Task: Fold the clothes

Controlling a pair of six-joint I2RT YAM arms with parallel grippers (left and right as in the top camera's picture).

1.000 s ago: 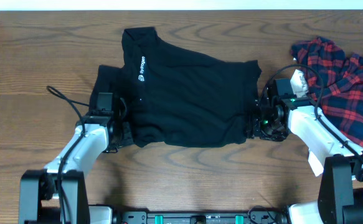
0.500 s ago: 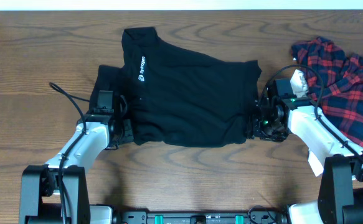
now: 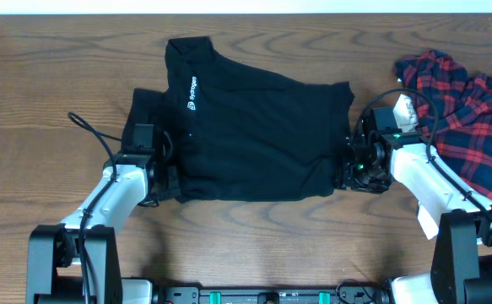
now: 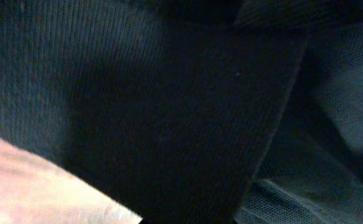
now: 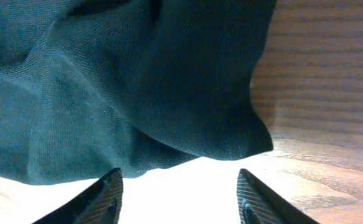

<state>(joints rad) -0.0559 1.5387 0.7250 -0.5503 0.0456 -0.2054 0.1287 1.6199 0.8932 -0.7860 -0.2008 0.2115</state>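
Shirt (image 3: 254,127) edge pinched in left claw (image 3: 168,175); right claw (image 5: 180,186) spread beside corner.

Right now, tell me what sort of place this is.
Likely a robot test bench: a wood-grain table, a left arm and right arm mounted at its near edge, and a black shirt plus a plaid garment laid out for folding.

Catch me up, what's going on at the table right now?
Both arms are working the black shirt, which is spread on the table. The left claw is shut on its near left edge. The right claw sits open at the near right corner, not yet gripping. A plaid garment lies crumpled at the far right, untouched.
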